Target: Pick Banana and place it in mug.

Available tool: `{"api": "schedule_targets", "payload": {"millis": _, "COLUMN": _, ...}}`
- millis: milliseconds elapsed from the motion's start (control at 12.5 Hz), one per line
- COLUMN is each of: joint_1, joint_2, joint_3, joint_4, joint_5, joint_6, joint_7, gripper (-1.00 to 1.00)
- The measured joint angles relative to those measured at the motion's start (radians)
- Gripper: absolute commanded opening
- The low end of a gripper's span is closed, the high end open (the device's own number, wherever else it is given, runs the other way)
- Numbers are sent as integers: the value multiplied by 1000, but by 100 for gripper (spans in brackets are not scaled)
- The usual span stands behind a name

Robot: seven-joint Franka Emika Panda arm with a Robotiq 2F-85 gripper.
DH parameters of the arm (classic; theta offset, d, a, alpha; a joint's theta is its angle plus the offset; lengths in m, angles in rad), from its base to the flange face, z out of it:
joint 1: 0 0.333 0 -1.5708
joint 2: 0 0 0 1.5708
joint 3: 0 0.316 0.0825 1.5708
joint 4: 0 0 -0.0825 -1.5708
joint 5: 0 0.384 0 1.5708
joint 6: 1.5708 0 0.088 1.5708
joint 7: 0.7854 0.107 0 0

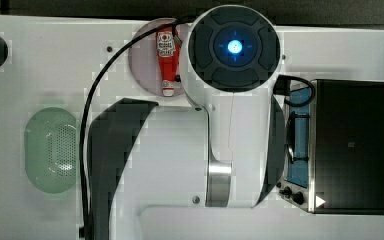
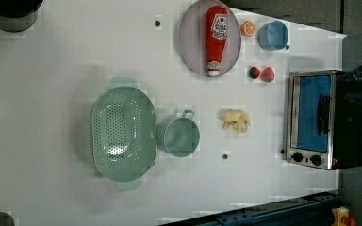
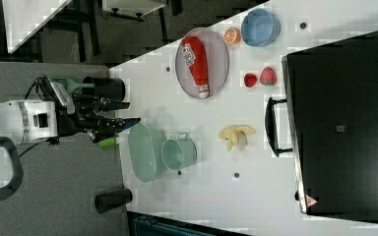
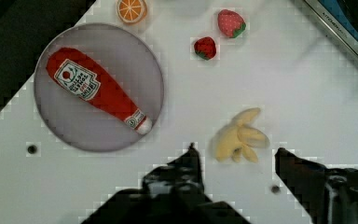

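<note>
Top view. The white arm (image 1: 190, 150) covered the middle of the white table (image 1: 45, 65). A red ketchup bottle (image 1: 166, 60) lay on a grey oval plate (image 1: 145, 60) beside the arm's round cap. A pale-green perforated basket (image 1: 50, 150) sat toward the top view's left; a toaster oven (image 1: 350, 145) stood toward the top view's right.

Left view. The banana (image 2: 235, 119) lay on bare table between the mug (image 2: 179, 136) and the toaster oven, apart from both. The mug stood upright, just beside the basket. The bottle lay lengthwise on the plate. An orange slice (image 2: 248, 28) lay just beside a blue cup (image 2: 273, 35), and two strawberries (image 2: 261, 73) lay close together near the plate.

Right view. The gripper (image 3: 120, 123) was held high over the middle of the table. A dark cylinder (image 3: 112, 200) stood on the table.

Wrist view. The jaws stood apart with nothing between them. The banana (image 4: 238, 136) lay on the table beyond the two dark fingers (image 4: 186, 168), in line with the gap between them and untouched. The plate with the bottle, the orange slice and both strawberries lay farther off.
</note>
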Motion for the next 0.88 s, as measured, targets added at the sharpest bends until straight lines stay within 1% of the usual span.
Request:
{"api": "schedule_targets", "payload": {"millis": 160, "joint_1": 8, "joint_2": -112, "joint_3": -31, "joint_4": -102, "joint_5": 1, "joint_6": -112, "joint_7": -5, "gripper": 82}}
{"api": "schedule_targets", "payload": {"millis": 240, "joint_1": -4, "joint_2": -173, "joint_3": -35, "joint_4": -138, "joint_5": 2, "joint_6": -121, "joint_7": -12, "gripper": 99}}
{"api": "schedule_targets", "payload": {"millis": 400, "joint_1": -15, "joint_2": -266, "joint_3": -40, "joint_4": -165, "joint_5": 27, "joint_6": -120, "joint_7": -17, "gripper": 100}}
{"api": "schedule_targets", "payload": {"millis": 560, "joint_1": -14, "joint_2": -305, "joint_3": -43, "joint_4": -194, "joint_5": 35, "joint_6": -59, "joint_7": -17, "gripper": 100}}
{"api": "schedule_targets", "payload": {"millis": 720, "joint_1": -20, "joint_2": -283, "joint_3": -38, "joint_4": -260, "joint_5": 25, "joint_6": 14, "joint_7": -28, "gripper": 100}}
{"api": "schedule_targets", "payload": {"millis": 880, "joint_1": -14, "joint_2": -192, "joint_3": -40, "joint_4": -363, "joint_5": 28, "joint_6": 181, "joint_7": -57, "gripper": 100}}
